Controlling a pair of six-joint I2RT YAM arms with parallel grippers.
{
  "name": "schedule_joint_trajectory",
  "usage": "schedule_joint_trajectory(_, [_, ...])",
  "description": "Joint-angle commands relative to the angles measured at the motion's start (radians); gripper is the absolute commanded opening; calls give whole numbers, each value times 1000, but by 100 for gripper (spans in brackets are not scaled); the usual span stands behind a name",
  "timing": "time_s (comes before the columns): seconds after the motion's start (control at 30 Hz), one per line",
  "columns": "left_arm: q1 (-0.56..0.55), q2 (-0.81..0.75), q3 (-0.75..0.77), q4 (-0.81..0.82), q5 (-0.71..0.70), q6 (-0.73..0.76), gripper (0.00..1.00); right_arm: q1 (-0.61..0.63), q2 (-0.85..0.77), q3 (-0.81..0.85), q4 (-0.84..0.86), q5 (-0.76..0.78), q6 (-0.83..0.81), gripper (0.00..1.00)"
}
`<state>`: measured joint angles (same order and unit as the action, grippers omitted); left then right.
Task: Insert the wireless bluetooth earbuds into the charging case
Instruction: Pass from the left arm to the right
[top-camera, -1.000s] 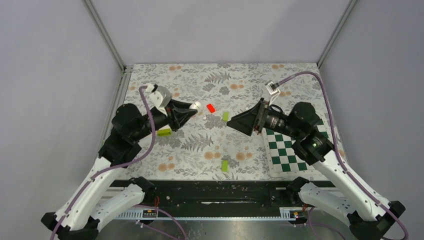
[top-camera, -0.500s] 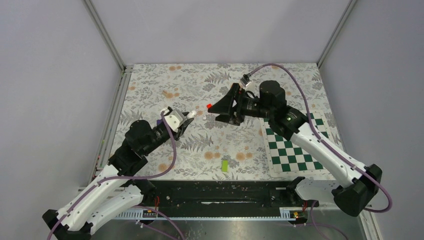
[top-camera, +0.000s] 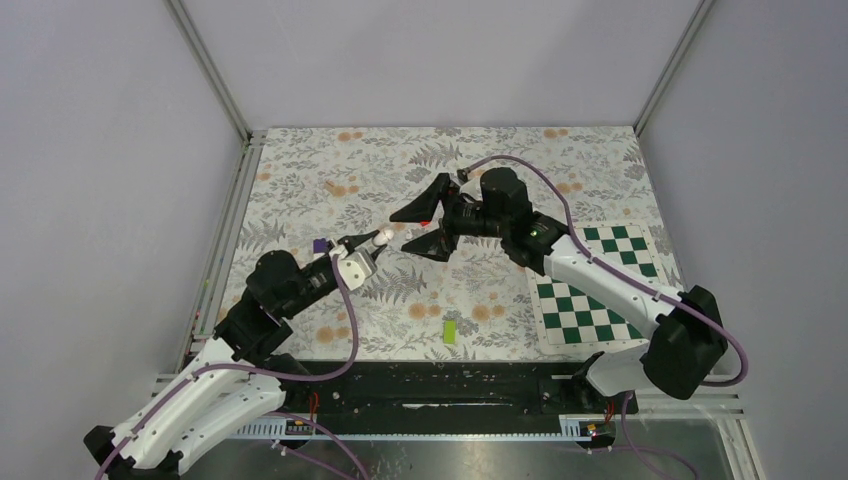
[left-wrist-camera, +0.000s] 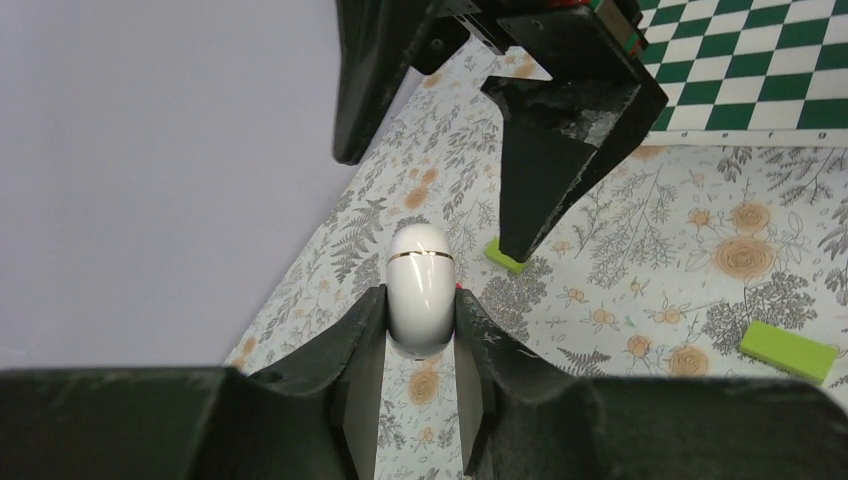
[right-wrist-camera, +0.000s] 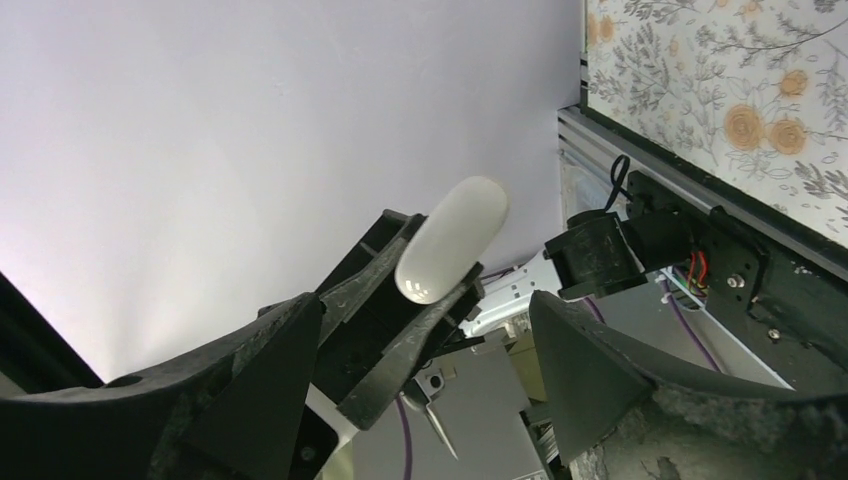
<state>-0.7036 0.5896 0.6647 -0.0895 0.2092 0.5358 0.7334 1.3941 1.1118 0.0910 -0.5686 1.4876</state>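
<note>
The charging case, a white glossy pebble with a thin gold seam, is held shut above the floral mat. My left gripper is shut on it, and in the left wrist view the case sticks out past my fingertips. My right gripper is open, its two black fingers spread just right of the case. In the right wrist view the case sits ahead of the open right gripper, between its fingers. No earbuds show in any view.
A red block lies under the right gripper. One lime-green block lies near the front, another below a right finger. A green-white checkerboard lies at the right. A small purple piece and a tan piece lie at the left.
My left arm lowered the case nearly straight down over the mat. My right arm swung left across the mat, and its open fingers now face the case.
</note>
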Motion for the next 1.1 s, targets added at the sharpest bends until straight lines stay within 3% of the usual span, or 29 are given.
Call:
schedule_joint_trajectory(0.0, [-4, -9, 2, 12, 48, 79, 0, 24, 34, 21, 118, -37, 103, 81])
schedule_joint_trajectory(0.23, [-10, -11, -1, -8, 41, 111, 0, 39, 54, -11, 175, -38, 158, 62])
schedule_joint_trajectory(0.63, [-25, -19, 3, -36, 33, 152, 0, 41, 84, -65, 234, -47, 197, 50])
schedule_joint_trajectory(0.77, [-27, -23, 6, -45, 31, 156, 0, 40, 89, -93, 277, -42, 216, 35])
schedule_joint_trajectory(0.97, [-30, -23, 6, -49, 23, 157, 0, 41, 89, -109, 311, -38, 216, 2])
schedule_joint_trajectory(1.07, [-30, -19, 11, -47, 1, 143, 3, 40, 82, -108, 310, -34, 198, 0])
